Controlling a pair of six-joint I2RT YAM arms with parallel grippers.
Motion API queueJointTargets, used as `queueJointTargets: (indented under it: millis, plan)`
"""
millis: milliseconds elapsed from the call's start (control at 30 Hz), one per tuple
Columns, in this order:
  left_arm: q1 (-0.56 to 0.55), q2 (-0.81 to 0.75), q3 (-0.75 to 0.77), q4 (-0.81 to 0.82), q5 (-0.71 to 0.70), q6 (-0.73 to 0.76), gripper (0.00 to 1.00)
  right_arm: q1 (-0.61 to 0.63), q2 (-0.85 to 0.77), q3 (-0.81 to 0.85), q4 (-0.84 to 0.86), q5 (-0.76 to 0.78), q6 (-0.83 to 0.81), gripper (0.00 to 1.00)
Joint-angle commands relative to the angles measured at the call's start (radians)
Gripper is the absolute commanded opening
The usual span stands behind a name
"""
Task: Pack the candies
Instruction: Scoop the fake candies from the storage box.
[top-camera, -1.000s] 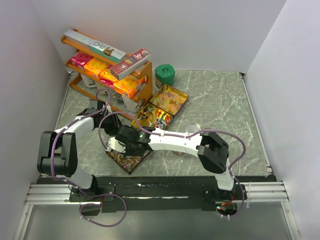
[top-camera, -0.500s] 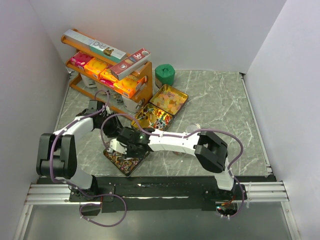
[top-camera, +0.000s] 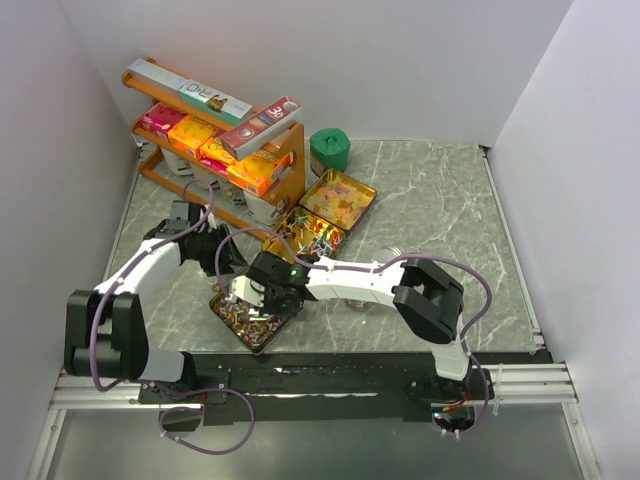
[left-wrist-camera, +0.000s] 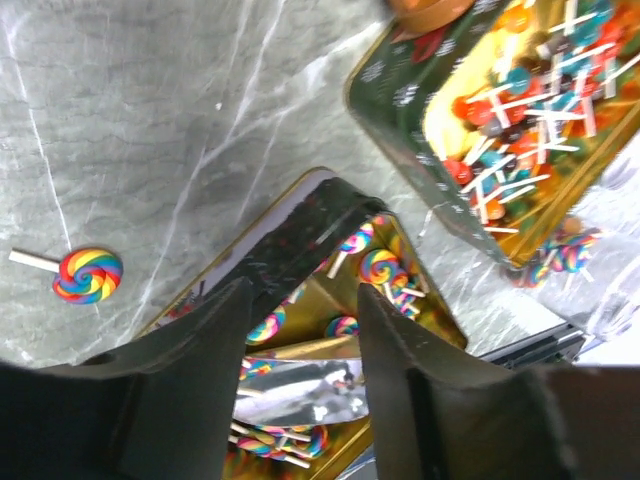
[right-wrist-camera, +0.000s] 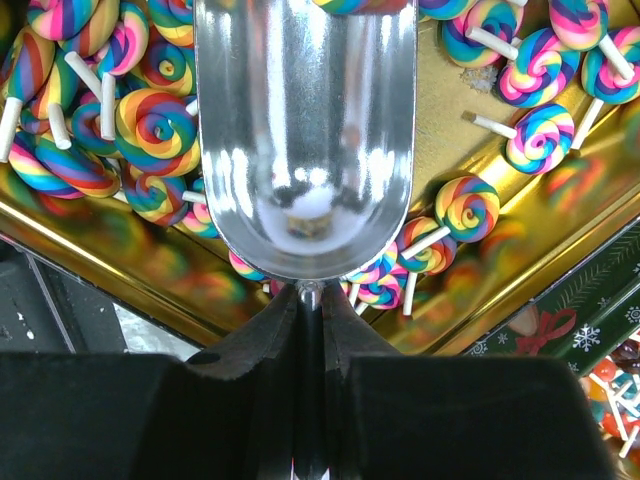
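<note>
Steel scoop (right-wrist-camera: 305, 130) is pinched by its handle in R claw (right-wrist-camera: 310, 312), jaws nearly together on it. The bowl lies over the rainbow-swirl candies (right-wrist-camera: 150, 130) in the near gold tin (right-wrist-camera: 90, 255). What shows of the bowl looks empty but for a rainbow candy at the frame's top edge; its tip is cut off by the frame. Change over last sec: L claw (left-wrist-camera: 300, 295) has spread from narrower to approx half wide. Nothing sits between its fingers now. Tin corner lies just beyond the tips; contact w/ rim can't be told. Top view: L elbow has dropped toward near edge, and near tin sits in about the same place as before. Reading (judgement): L is closing at the tin's edge, with R set up for a dig. Candies: bulk in near tin; one stray lolly (left-wrist-camera: 90, 275) on table (left-wrist-camera: 150, 120), left of the tin and close beside it; other stick sweets in second tin (left-wrist-camera: 385, 90) behind. Only one seen in the scoop, so packing is not yet underway. Risk: w/ the tin unheld, a scoop push may slide it.
</note>
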Motion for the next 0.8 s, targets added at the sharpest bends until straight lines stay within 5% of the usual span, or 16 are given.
queueJointTargets:
  millis: [0,367,600,767]
  plan:
    - [-0.001,0.073,0.026,-0.006,0.026,0.049,0.49,-0.014,-0.049,-0.027,-0.036,-0.016,-0.001,0.00]
    - [-0.060,0.180,0.053,0.003,0.016,0.074,0.38,-0.019,-0.045,-0.007,-0.051,-0.004,0.001,0.00]
    - [-0.080,0.199,0.065,0.004,-0.042,0.042,0.12,-0.021,-0.045,0.039,-0.108,-0.004,-0.012,0.00]
    - [-0.080,0.211,0.069,0.001,-0.056,0.017,0.03,-0.021,-0.043,0.068,-0.131,-0.008,-0.029,0.00]
